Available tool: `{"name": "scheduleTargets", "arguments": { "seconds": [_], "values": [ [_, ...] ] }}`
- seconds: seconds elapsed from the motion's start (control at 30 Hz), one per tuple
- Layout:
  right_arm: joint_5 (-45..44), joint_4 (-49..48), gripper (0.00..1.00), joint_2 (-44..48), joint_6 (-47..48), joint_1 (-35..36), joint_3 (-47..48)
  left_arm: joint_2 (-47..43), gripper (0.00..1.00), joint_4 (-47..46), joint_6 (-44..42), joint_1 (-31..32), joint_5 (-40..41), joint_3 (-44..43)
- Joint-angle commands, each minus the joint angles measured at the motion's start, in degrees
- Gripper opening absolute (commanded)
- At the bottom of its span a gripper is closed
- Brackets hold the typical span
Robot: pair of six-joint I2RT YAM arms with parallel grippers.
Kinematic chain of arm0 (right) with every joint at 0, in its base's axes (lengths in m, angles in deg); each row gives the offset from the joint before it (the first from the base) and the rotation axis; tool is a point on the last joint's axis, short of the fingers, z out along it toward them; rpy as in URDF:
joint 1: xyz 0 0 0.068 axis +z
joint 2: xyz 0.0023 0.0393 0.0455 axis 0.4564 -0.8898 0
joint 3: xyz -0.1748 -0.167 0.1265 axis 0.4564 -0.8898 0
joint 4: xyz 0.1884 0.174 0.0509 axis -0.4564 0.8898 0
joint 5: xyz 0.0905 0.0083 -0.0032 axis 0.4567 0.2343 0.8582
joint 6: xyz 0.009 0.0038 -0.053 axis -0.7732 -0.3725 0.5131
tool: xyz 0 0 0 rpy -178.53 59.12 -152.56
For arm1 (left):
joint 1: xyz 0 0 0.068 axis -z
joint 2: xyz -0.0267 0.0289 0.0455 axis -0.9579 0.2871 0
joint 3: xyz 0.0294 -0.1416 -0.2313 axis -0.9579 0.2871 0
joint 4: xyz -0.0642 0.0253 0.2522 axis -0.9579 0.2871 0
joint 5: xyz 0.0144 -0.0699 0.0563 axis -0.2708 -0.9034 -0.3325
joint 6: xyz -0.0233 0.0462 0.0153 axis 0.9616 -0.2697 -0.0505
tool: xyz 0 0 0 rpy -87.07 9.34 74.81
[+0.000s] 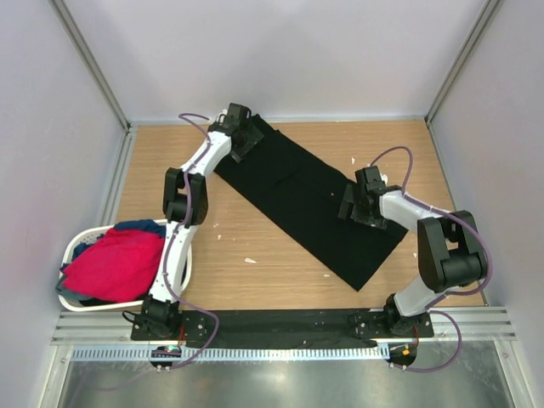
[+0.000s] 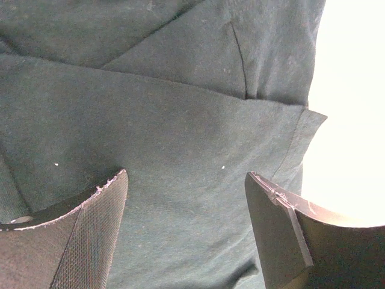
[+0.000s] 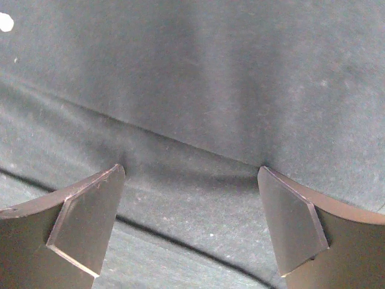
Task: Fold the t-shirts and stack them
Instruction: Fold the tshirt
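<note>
A large black t-shirt (image 1: 306, 200), folded into a long strip, lies diagonally across the wooden table. My left gripper (image 1: 249, 141) is over the strip's far left end. In the left wrist view it (image 2: 186, 176) stands open just above the dark cloth (image 2: 180, 120), close to the cloth's edge, with nothing between the fingers. My right gripper (image 1: 350, 205) is at the strip's right side. In the right wrist view it (image 3: 191, 170) is wide open, its fingertips down on the cloth (image 3: 198, 90) along a fold line. A red/pink t-shirt (image 1: 115, 263) and a blue one (image 1: 140, 228) are piled in the basket.
A white oval basket (image 1: 75, 248) sits at the table's left near edge, beside the left arm's base. Bare wood (image 1: 246, 263) shows on the near side of the strip. Grey walls close the table in on three sides.
</note>
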Motion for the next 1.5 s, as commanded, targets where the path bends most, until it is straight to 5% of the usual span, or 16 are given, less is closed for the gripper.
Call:
{"name": "scheduleTargets", "arguments": {
  "seconds": [0.0, 0.3, 0.9, 1.47],
  "values": [
    [0.17, 5.26, 1.0, 2.4, -7.28, 3.62, -4.09, 2.62, 0.8, -2.64, -0.35, 0.04, -3.2, -0.77],
    [-3.08, 12.19, 1.0, -0.06, -7.19, 10.13, -0.14, 4.11, 0.8, -3.79, -0.26, 2.68, -6.25, -1.99],
    [-1.06, 12.29, 1.0, 6.09, -24.85, 23.31, -5.85, 9.29, 0.8, -9.76, 5.1, 4.26, -12.24, -7.17],
    [0.87, 11.94, 1.0, 4.16, -30.48, 32.63, -2.78, 14.65, 0.81, -16.79, 9.58, 5.93, -13.92, -11.58]
  ]
}}
